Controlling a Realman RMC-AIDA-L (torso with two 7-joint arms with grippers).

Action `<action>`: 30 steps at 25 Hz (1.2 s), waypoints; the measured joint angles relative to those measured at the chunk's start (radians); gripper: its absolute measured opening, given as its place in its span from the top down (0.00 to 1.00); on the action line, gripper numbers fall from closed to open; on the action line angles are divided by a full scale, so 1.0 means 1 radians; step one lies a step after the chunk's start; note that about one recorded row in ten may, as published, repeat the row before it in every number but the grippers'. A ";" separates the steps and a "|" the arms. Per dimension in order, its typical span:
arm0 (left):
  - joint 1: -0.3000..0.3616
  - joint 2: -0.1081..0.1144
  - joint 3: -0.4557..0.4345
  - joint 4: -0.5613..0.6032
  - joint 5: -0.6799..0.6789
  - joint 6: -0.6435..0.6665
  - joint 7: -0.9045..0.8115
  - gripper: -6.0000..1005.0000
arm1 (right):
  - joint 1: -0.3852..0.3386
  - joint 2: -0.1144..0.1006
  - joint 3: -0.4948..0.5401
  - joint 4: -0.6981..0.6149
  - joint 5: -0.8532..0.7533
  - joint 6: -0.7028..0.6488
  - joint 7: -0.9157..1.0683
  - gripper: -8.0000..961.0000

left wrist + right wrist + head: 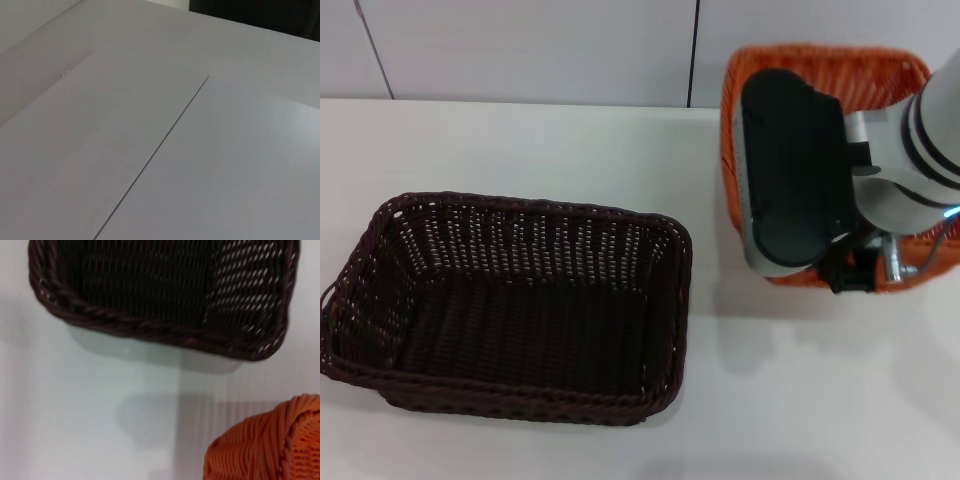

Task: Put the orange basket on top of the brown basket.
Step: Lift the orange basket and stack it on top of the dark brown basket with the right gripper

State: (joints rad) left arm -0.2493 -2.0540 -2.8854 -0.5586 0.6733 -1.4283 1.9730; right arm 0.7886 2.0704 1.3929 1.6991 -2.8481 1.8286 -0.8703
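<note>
Orange basket [900, 75] at counter [520, 150] far right, R gripper [855, 270] over its near rim, closed on it, brown basket [510, 300] apart at left, L arm unseen.

Brown basket [520, 300]: woven wicker-style strands, very dark, braided rim, openwork sides, slight sheen on the weave. Orange basket [900, 75]: the same woven make, bright strands, tightly ribbed at the corner in the right wrist view. Bench [520, 150]: smooth, matt white surface with a thin seam. Right arm housing [795, 170]: smooth black plastic shell edged in grey, with pale glossy casing and small bare metal fittings beside it.
</note>
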 joint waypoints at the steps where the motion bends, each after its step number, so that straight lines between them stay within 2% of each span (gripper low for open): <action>1: -0.001 0.000 0.000 0.000 0.000 0.000 0.000 0.19 | 0.001 0.000 -0.006 0.012 -0.004 -0.008 -0.006 0.86; 9: -0.003 -0.001 0.000 0.002 0.000 -0.001 0.000 0.19 | 0.003 0.000 -0.114 0.095 -0.069 -0.087 -0.052 0.87; 17: -0.001 -0.001 0.000 0.011 -0.001 -0.005 -0.002 0.19 | 0.021 -0.001 -0.159 0.175 -0.072 -0.131 -0.080 0.87; 30: -0.003 -0.001 0.000 0.025 -0.002 -0.004 -0.003 0.19 | 0.018 0.006 -0.267 0.199 -0.036 -0.285 -0.075 0.87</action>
State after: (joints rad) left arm -0.2524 -2.0546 -2.8854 -0.5340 0.6716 -1.4326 1.9696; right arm 0.8068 2.0762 1.1263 1.8983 -2.8839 1.5434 -0.9453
